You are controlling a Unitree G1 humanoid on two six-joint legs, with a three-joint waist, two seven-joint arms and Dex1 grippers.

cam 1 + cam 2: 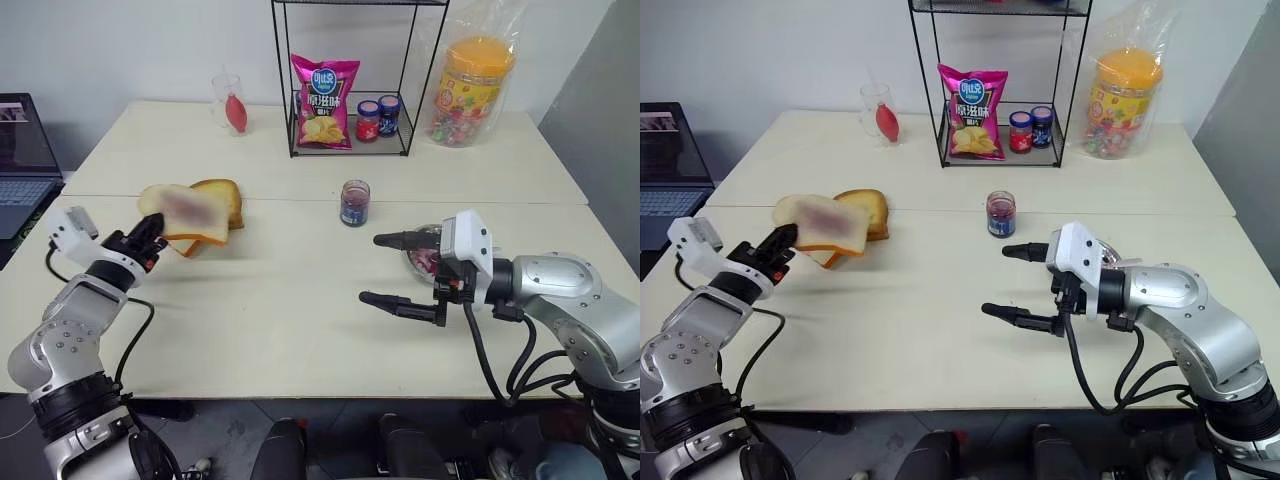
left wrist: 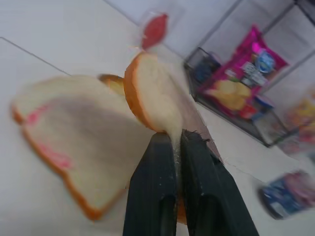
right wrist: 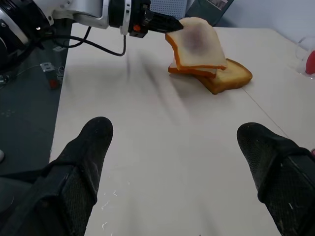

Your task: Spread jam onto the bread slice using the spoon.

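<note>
My left gripper (image 1: 150, 236) is shut on a corner of the bread slice (image 1: 186, 211), holding it tilted above the table with its purple-red smudge showing. In the left wrist view the black fingers (image 2: 155, 187) pinch the slice (image 2: 150, 96) edge-on. Another pale slice (image 2: 74, 142) with pink smears lies under it on the table. The small glass jar of dark jam (image 1: 354, 202) stands mid-table. To its right, my right gripper (image 1: 373, 268) hovers wide open over the table, with nothing between its fingers. The spoon is out of view.
A golden-brown slice (image 1: 224, 198) lies beside the held one. A small dish with reddish contents (image 1: 424, 260) sits partly hidden behind the right gripper. At the back stand a wire rack (image 1: 345, 75) with a crisps bag and two small jars, a sweets tub (image 1: 472, 90) and a glass (image 1: 230, 103). A laptop (image 1: 22, 160) sits far left.
</note>
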